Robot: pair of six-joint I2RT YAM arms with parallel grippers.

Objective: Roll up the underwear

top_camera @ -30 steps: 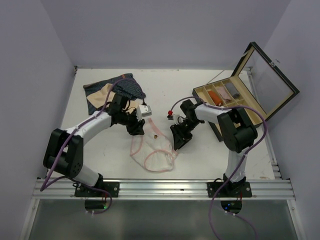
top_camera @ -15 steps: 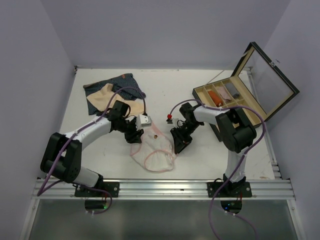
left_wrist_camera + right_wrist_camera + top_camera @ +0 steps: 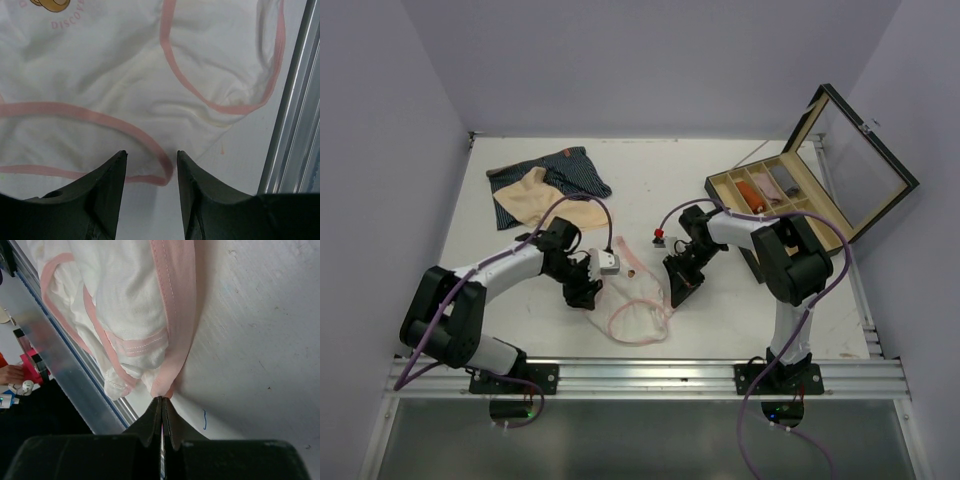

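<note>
Left gripper (image 3: 585, 293) has travelled since a second ago from the far edge of the pink pair (image 3: 635, 300) down to its left edge, further from the box (image 3: 750, 168) and closer to the arm bases. The right gripper (image 3: 677, 290) has shifted only slightly towards the bases, staying on the side of the pink pair that faces the box. The pink pair has drawn in narrower than before. It lies crumpled on the desk (image 3: 720, 320), left of the box and nearer the bases. In the left wrist view the left gripper (image 3: 150, 155) has its jaws a narrow way apart, with the looped pink hem of the pink pair (image 3: 125, 90) lying at the gap between the tips; the jaws have not closed on it. In the right wrist view the right gripper (image 3: 161, 399) has its jaws pressed together on the folded end of a pink band of the pink pair (image 3: 130, 300), with the cloth bunched beyond the tips and bare desk (image 3: 250, 315) alongside. The beige pair (image 3: 532, 192) lies well to the left of the box, partly on top of the navy pair (image 3: 575, 170); neither gripper touches them. The box stands with its glass lid raised.
</note>
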